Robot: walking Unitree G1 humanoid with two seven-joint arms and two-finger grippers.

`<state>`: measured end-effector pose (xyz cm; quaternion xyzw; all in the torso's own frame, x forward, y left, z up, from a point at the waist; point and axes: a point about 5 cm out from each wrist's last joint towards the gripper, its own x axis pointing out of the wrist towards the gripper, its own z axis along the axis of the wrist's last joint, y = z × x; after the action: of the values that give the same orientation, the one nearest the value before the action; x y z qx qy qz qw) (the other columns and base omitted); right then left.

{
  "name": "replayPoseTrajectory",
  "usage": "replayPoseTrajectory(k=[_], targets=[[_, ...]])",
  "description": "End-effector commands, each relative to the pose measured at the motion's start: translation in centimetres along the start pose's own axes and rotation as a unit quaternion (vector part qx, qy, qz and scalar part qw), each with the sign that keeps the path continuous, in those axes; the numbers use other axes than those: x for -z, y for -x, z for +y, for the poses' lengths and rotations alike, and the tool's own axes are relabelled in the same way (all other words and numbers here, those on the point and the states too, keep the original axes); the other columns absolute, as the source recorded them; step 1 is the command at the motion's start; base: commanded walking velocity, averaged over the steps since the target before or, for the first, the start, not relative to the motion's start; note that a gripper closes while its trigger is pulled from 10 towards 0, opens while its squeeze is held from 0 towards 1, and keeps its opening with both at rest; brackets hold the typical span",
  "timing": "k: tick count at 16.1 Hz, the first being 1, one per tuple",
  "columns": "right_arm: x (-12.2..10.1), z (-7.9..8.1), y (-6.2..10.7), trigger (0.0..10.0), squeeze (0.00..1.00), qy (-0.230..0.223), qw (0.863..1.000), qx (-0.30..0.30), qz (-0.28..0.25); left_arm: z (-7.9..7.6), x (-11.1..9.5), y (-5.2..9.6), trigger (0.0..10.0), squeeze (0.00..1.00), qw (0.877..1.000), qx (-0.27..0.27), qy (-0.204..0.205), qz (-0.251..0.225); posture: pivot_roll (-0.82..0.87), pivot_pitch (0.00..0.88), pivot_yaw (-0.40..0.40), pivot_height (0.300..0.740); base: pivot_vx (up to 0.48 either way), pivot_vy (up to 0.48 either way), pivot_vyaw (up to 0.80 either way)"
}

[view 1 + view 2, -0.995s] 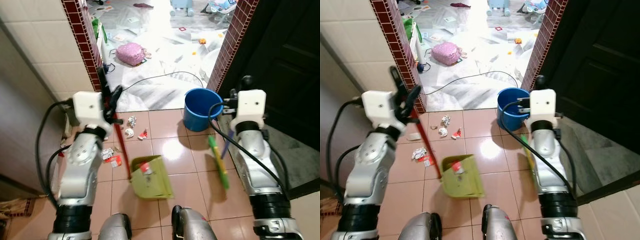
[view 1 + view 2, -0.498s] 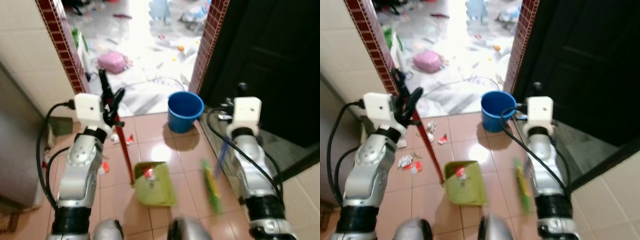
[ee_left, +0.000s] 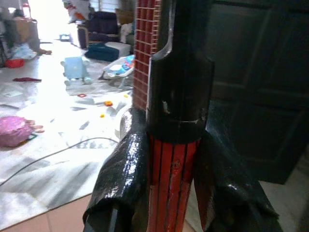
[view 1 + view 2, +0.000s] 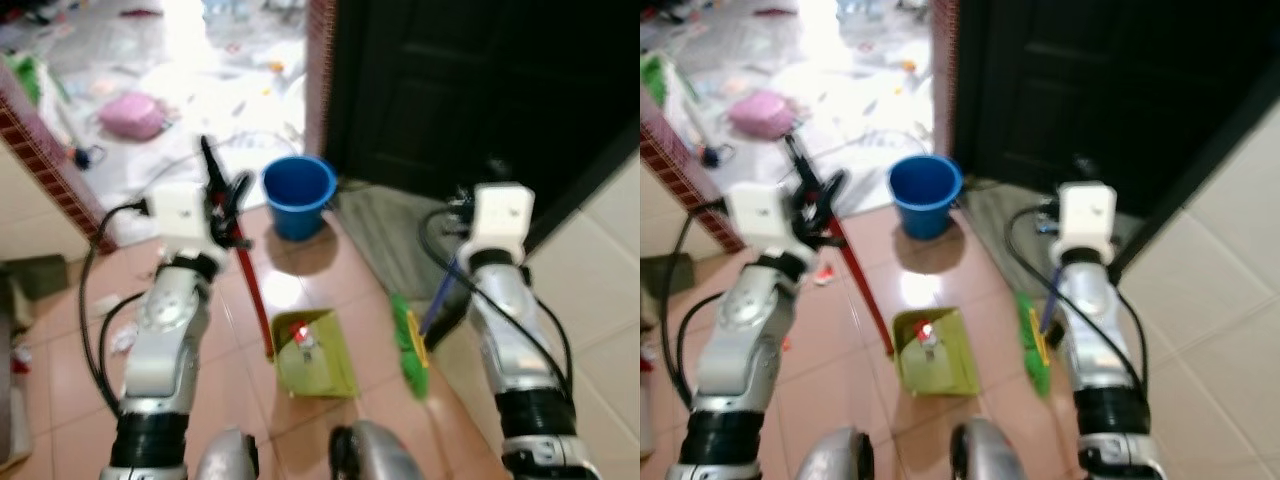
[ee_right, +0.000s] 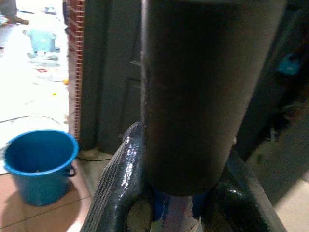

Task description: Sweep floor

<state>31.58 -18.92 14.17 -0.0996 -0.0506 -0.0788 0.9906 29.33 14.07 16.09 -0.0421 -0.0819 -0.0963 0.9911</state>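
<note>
Left gripper [image 3: 166, 193] fingers pinched red dustpan handle [image 4: 250, 290]; green dustpan [image 4: 315, 352] sat on tiled floor [image 4: 240, 370] with scrap inside. Right gripper [image 5: 176, 212] fingers clamped blue broom handle [image 4: 437, 295]; green broom head [image 4: 408, 340] beside pan. Blue bucket [image 4: 298, 194] near doorway. Advice: keep pan lip flat, sweep short strokes toward it.

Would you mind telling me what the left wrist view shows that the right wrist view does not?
The left wrist view has the left gripper shut on the red dustpan handle, with a pink bag and a floor cable beyond. The right wrist view has the right gripper shut on the blue broom handle, and the blue bucket. Both include the brick doorway edge and dark door.
</note>
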Motion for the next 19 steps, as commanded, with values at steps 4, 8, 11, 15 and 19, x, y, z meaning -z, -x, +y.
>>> replayPoseTrajectory(k=[4,8,11,15,19], targets=[[0.1,-0.4,0.0,10.0,0.00,0.016,1.000,0.003,0.005,0.9,-2.0,-0.3,10.0,0.00,0.999,-0.026,0.000,-0.044,-0.05,0.125,-0.030,0.740,0.000,0.000,0.00],[0.0,-0.4,0.1,10.0,0.00,0.017,1.000,0.004,0.004,2.3,-3.3,-0.6,10.0,0.00,0.995,-0.070,-0.001,-0.069,-0.04,0.128,-0.028,0.740,0.000,0.000,0.00],[-0.1,-0.5,-0.2,10.0,0.00,0.019,1.000,0.004,0.003,3.4,-6.7,-1.3,10.0,0.00,0.985,-0.110,-0.013,-0.129,-0.05,0.127,-0.030,0.740,0.000,0.000,0.00],[-0.3,0.0,-0.7,10.0,0.00,0.018,1.000,-0.002,-0.002,4.5,-10.6,-2.2,10.0,0.00,0.971,-0.137,-0.027,-0.192,-0.04,0.123,-0.034,0.740,0.000,0.000,0.00],[-0.6,0.5,-0.9,10.0,0.00,0.014,1.000,-0.011,-0.008,4.6,-12.5,-2.9,10.0,0.00,0.964,-0.134,-0.033,-0.225,-0.03,0.123,-0.039,0.740,0.335,0.000,0.00]])
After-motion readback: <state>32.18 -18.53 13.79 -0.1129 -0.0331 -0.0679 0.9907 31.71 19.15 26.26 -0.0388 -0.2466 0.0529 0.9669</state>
